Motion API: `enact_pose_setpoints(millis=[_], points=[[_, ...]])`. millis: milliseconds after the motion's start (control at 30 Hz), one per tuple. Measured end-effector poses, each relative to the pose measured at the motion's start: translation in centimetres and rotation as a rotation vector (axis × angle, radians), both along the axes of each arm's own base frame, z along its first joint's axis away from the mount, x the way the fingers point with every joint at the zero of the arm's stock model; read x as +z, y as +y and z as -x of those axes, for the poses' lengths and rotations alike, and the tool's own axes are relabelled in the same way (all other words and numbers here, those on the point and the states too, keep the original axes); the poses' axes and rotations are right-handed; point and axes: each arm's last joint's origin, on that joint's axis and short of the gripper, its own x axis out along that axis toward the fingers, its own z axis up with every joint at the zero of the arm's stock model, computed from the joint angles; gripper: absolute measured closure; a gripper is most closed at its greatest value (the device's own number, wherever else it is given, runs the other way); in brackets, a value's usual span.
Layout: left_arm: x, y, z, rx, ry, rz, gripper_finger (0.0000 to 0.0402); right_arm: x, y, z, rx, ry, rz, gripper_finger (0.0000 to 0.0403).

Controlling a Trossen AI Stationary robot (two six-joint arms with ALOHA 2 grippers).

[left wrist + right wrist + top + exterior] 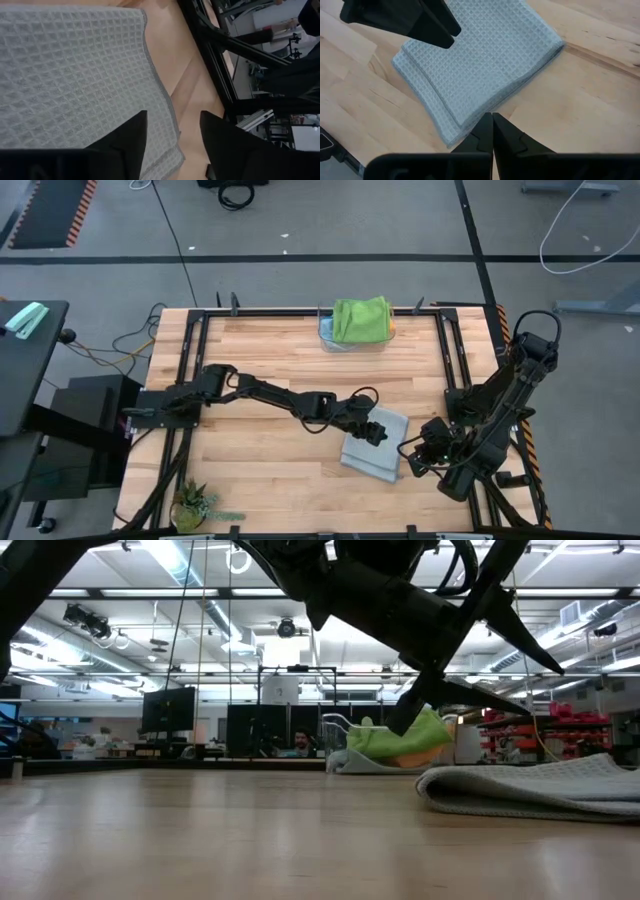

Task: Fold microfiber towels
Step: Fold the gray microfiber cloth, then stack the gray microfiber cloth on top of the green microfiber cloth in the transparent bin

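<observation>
Grey towel (pixel 377 444) lies folded on the wooden table (pixel 270 350); we see the left gripper (pixel 377 432) spread open above it, the right gripper (pixel 412 459) closed and empty beside it. Monitors (pixel 168 708) fill the room behind.

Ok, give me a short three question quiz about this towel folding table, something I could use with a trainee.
1. True or false: the left pincer is open above the grey towel.
2. Where does the green towel lie? A) in the clear bin at the table's far edge B) under the right pincer C) on the floor
3. Fill in: the grey towel lies ____ on the table.

Key: 1 true; 2 A; 3 folded
</observation>
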Motion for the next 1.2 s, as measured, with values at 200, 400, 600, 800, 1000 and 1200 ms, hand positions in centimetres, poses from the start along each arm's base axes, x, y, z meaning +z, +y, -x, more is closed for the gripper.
enact_pose_setpoints(millis=[200, 400, 600, 800, 1000, 1200], points=[[0.6, 1.2, 0.1, -0.090, 0.006, 0.007, 0.0206, 0.0, -0.3, -0.4, -0.019, 0.000, 0.000, 0.0396], [-0.8, 2.6, 1.1, -0.190, 0.196, 0.074, 0.0217, 0.0, -0.2, -0.3, -0.016, -0.004, -0.004, 0.0386], [-0.9, 3.1, 3.2, -0.210, 0.414, 0.043, 0.0225, 0.0, 0.1, 0.0, 0.025, -0.002, 0.005, 0.0368], [1.4, 4.0, 4.5, -0.111, 0.467, -0.069, 0.0223, 0.0, 0.2, -0.1, 0.069, -0.011, 0.023, 0.0350], [1.8, 4.6, 4.6, -0.042, 0.469, -0.080, 0.0224, 0.1, 0.3, -0.2, 0.095, -0.016, 0.030, 0.0333], [1.3, 4.9, 4.7, 0.018, 0.503, -0.074, 0.0215, 0.1, 0.3, -0.3, 0.098, -0.027, 0.025, 0.0324]])
